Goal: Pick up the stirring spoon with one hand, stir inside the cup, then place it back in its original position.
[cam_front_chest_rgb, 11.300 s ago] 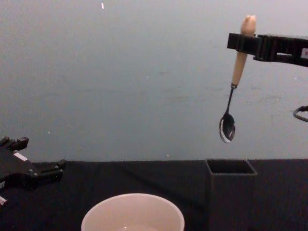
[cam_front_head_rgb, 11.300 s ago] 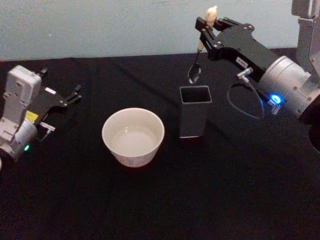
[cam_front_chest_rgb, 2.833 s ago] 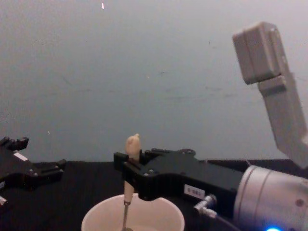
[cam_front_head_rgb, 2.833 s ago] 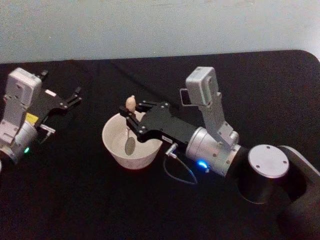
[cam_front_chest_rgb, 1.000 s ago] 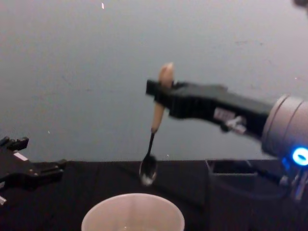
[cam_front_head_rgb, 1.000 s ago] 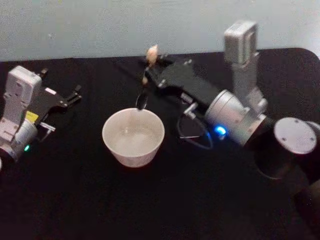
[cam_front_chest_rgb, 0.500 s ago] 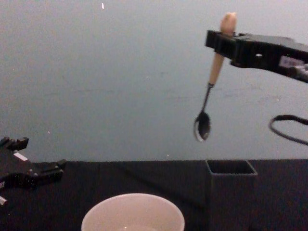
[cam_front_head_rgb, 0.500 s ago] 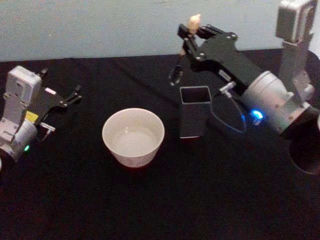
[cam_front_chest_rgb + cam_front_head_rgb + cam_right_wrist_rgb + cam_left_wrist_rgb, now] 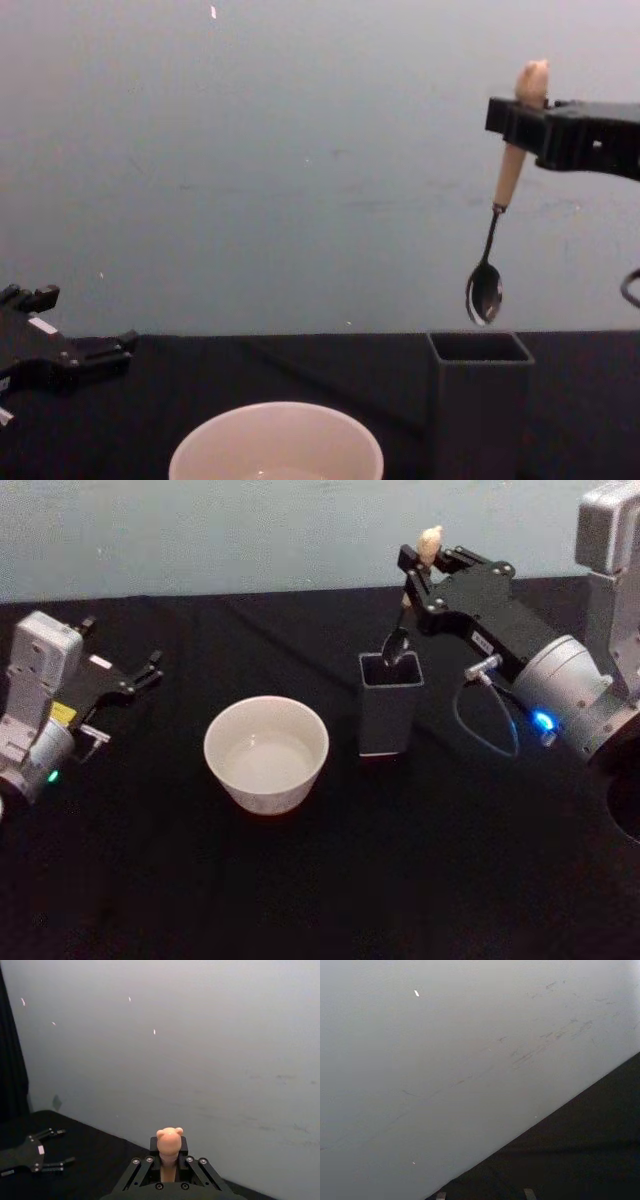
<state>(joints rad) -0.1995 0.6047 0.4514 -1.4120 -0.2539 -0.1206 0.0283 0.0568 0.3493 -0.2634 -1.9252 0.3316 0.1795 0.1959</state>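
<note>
Right pincer (image 9: 519, 110) grips stirring spoon (image 9: 497, 225) above the holder (image 9: 480, 395).

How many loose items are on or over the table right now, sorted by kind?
Spoons: 1, the stirring spoon, held by the right claw just above the holder
Cups: 1, the off-white cup
Holders: 1, the dark grey holder
Total: 3

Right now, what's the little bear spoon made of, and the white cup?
The stirring spoon, held by the right gripper: shiny dark bowl mirrors light, likely metal; matte peach handle looks like wood or plastic. The cup: smooth off-white, probably ceramic or plastic.
</note>
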